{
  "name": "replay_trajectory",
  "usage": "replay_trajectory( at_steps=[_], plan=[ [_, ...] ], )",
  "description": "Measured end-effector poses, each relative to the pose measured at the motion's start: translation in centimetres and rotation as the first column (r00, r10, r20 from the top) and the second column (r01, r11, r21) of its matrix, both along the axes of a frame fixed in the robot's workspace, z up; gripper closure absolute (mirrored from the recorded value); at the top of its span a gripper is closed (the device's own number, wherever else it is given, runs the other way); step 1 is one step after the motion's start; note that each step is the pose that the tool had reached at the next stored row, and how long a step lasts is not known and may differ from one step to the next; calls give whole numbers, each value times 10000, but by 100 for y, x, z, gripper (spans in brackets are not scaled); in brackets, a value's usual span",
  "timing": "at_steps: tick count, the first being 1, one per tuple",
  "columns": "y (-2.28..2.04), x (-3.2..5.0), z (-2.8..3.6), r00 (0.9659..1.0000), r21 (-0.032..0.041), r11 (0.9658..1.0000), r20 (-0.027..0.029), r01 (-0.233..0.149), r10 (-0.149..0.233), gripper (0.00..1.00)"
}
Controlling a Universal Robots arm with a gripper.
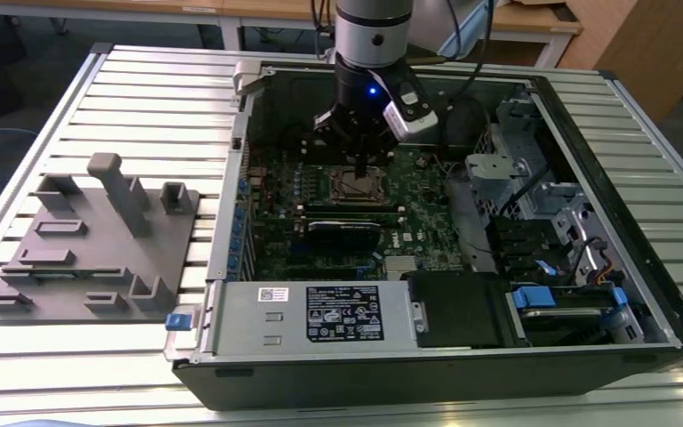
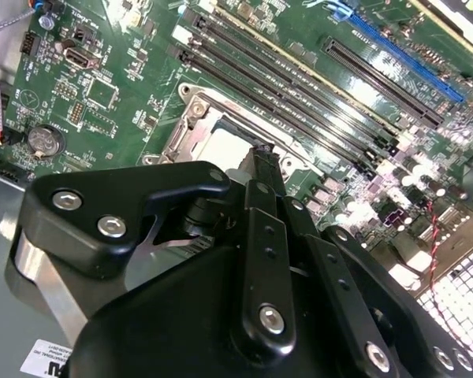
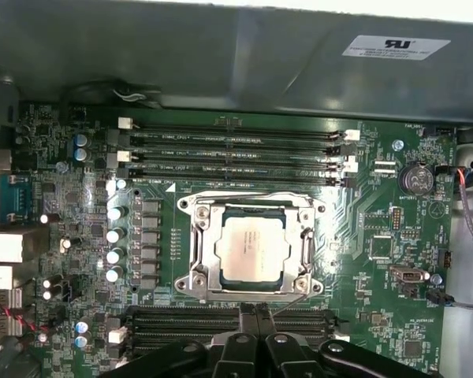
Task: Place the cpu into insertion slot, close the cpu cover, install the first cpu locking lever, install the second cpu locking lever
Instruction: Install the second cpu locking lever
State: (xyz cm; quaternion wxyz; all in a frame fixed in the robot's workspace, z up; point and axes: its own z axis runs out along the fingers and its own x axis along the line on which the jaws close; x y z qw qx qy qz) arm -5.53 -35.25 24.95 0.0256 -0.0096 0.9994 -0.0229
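Observation:
The cpu (image 3: pixel 251 248) lies flat in the insertion slot (image 3: pixel 188 282) on the green motherboard, its dull silver top showing through the window of the cpu cover (image 3: pixel 207 260). The cover lies down flat around the chip. My gripper (image 3: pixel 252 313) hovers at the socket's edge beside the long black slots, fingers pressed together with nothing seen between them. A thin metal locking lever (image 3: pixel 292 301) slants from the fingertips toward the socket's corner. In the second wrist view the gripper (image 2: pixel 265 160) stands just past the cpu (image 2: pixel 221 146). In the exterior view the gripper (image 1: pixel 359 167) sits right above the socket (image 1: pixel 354 187).
Long black memory slots (image 3: pixel 236 153) run beside the socket, and more (image 3: pixel 181 321) lie by my fingers. The open computer case (image 1: pixel 246 107) walls in the board. A labelled silver power box (image 1: pixel 317 313) and drive cages (image 1: pixel 555 222) crowd it. A grey fixture (image 1: pixel 92 240) lies at the exterior view's left.

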Motion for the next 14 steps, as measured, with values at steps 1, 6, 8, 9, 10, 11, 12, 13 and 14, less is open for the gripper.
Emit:
replay_trajectory(
  at_steps=[1, 6, 8, 9, 10, 11, 12, 13, 14],
  plan=[
    [-5, -4, 0, 10000, 0, 10000, 0, 1, -1, 90],
    [-33, -28, -5, 10000, -1, 10000, 1, 1, -1, 90],
    [-43, -38, -8, 10000, 0, 10000, 1, 0, 0, 90],
    [-49, -42, -8, 10000, 0, 10000, 0, 0, 0, 90],
    [-55, -47, -9, 10000, 0, 10000, 1, 0, 0, 90],
    [-61, -52, -10, 10000, 0, 10000, 1, 1, -1, 90],
    [-66, -57, -11, 10000, 0, 10000, 1, 1, -1, 90],
    [-71, -64, -13, 10000, 0, 10000, 1, 2, -2, 90],
    [-75, -71, -14, 10000, 0, 10000, 1, 1, -1, 90]
  ],
)
